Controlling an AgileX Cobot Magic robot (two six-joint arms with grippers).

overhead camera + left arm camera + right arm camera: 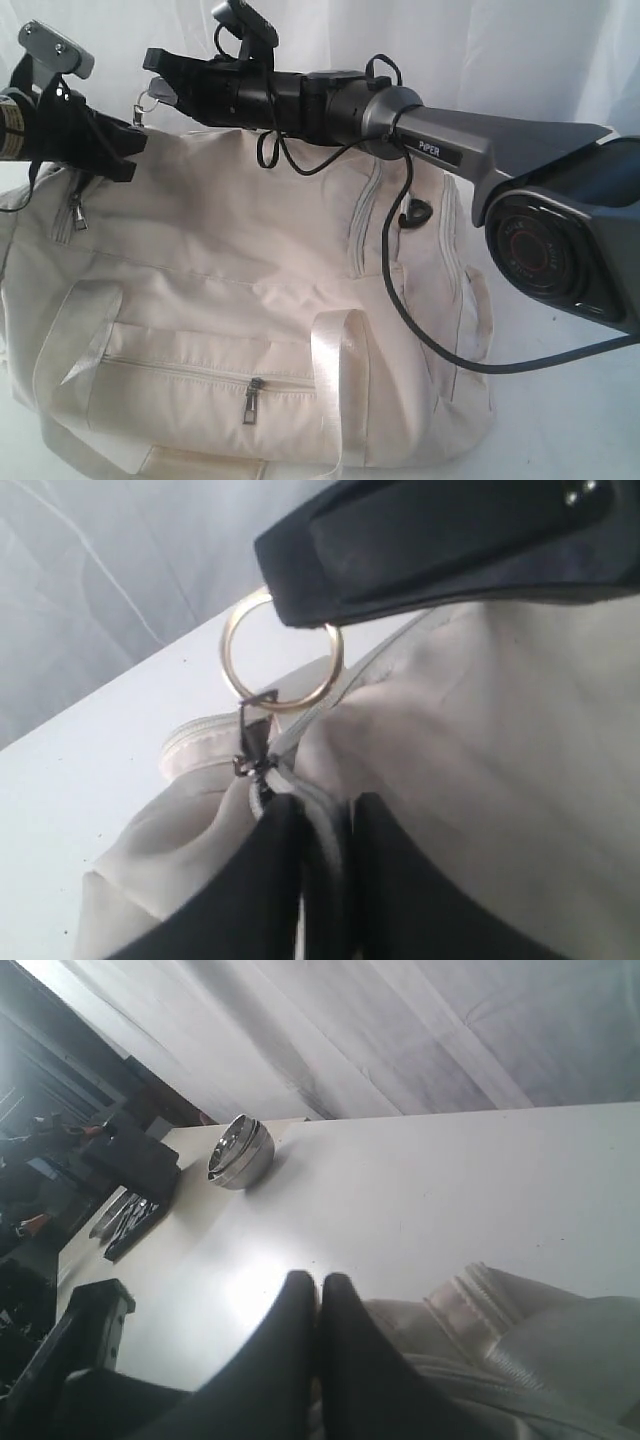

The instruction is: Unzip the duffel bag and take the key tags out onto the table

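Note:
The cream duffel bag (240, 300) lies on the white table (560, 420) and fills most of the exterior view. My left gripper (125, 150) (325, 810) is closing on the bag's fabric and zipper tape, just behind the top zipper slider (250, 760). The metal ring pull (150, 100) (280, 650) stands up from that slider at the bag's far left end. My right gripper (158, 85) (320, 1285) reaches across the bag, jaws pressed together, and seems to pinch the ring. The key tags are hidden.
A front pocket zipper (255, 395) and an end zipper pull (77, 215) hang shut. A black cable (400, 300) droops over the bag. Beyond the bag on the table are a metal bowl (240, 1150) and dark tools (130, 1170).

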